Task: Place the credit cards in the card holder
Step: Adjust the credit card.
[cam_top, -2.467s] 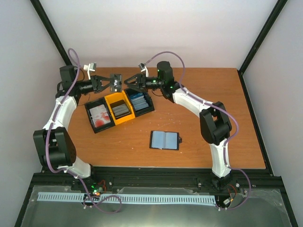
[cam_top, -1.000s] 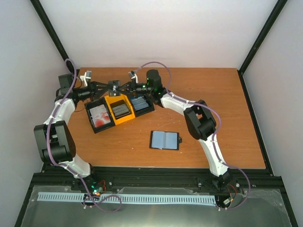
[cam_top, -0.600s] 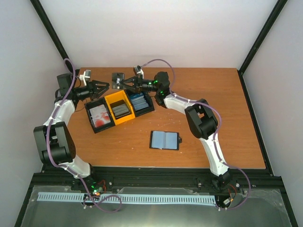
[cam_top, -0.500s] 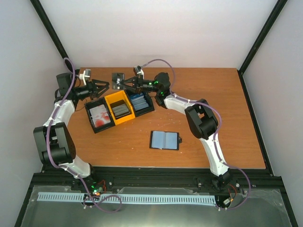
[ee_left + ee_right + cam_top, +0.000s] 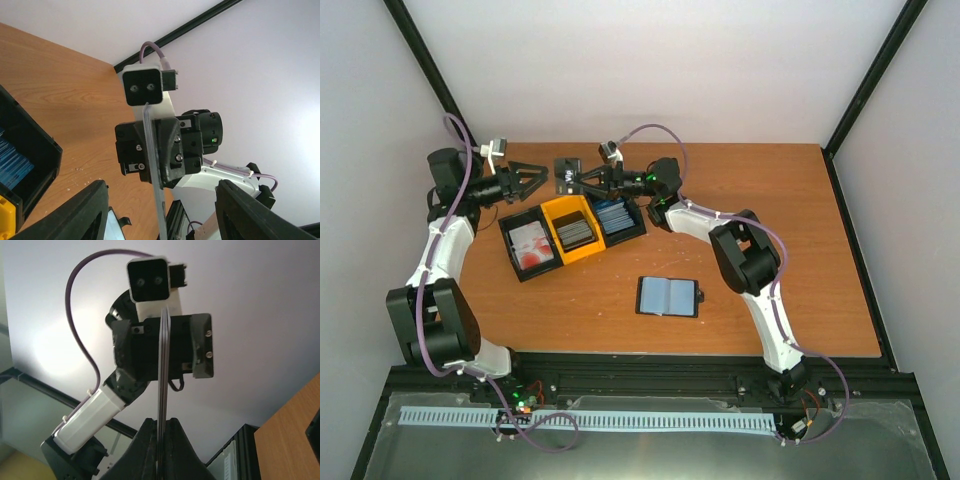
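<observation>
My right gripper (image 5: 576,178) hovers over the back of the bins, shut on a thin grey credit card stack (image 5: 566,170). The right wrist view shows that stack (image 5: 164,355) edge on, pinched between the right gripper's (image 5: 162,425) fingers. My left gripper (image 5: 538,180) stands open just left of it, apart from the cards. Seen from the left wrist, the cards (image 5: 148,139) run down between the wide-spread fingers of the left gripper (image 5: 161,200) without touching them. The black card holder (image 5: 668,296) lies open on the table, in front of the bins.
Three bins stand in a row: a black one (image 5: 530,245) with white and red cards, a yellow one (image 5: 575,230) with grey cards, a black one (image 5: 617,215) with blue cards. The right half of the wooden table (image 5: 790,230) is bare. Walls enclose the back and sides.
The left gripper has opened, let go of the cards and drawn back to the left. The right gripper has closed on them and has shifted slightly left.
</observation>
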{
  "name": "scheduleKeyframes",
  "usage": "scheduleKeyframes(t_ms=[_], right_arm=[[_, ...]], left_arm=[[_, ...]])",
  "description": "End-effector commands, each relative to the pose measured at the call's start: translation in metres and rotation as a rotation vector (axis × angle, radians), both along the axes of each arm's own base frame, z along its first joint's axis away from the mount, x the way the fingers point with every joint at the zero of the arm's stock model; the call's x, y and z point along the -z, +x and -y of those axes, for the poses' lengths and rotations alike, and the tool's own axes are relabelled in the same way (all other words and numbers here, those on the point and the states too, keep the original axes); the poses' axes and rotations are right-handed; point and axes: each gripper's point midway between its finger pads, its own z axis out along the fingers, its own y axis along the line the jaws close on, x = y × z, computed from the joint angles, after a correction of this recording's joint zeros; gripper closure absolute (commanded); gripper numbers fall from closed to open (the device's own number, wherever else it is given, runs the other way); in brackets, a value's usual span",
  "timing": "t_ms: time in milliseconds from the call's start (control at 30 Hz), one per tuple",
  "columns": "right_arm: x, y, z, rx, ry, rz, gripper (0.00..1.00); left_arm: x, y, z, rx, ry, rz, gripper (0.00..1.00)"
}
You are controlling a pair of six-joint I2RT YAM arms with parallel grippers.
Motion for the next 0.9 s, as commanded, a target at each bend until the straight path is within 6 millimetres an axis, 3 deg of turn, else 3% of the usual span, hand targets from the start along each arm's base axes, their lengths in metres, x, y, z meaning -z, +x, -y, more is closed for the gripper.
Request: scheduleKeyframes(t_ms=[0,100,300,567,733,867], right_arm=[[-0.044,-0.029,0.005,-0.065,0.096,0.134,0.97],[-0.046,-0.033,0.003,-0.083,0.095,0.144,0.97],[-0.049,-0.037,0.002,-0.093,0.099,0.152,0.97],[-0.051,-0.040,0.002,-0.103,0.109,0.160,0.97],[-0.050,-0.040,0.000,-0.109,0.107,0.155,0.97],[-0.051,-0.040,0.000,-0.111,0.108,0.156,0.97]], left_arm=[[-0.012,-0.003,0.002,0.023,0.007,0.050,0.41],[-0.015,-0.005,0.006,0.044,0.005,0.061,0.45],[-0.016,-0.007,0.011,0.063,0.005,0.069,0.62],[-0.015,-0.008,0.013,0.077,0.003,0.068,0.63],[-0.016,-0.011,0.017,0.098,0.004,0.080,0.57],[-0.013,-0.010,0.018,0.101,0.005,0.073,0.60]])
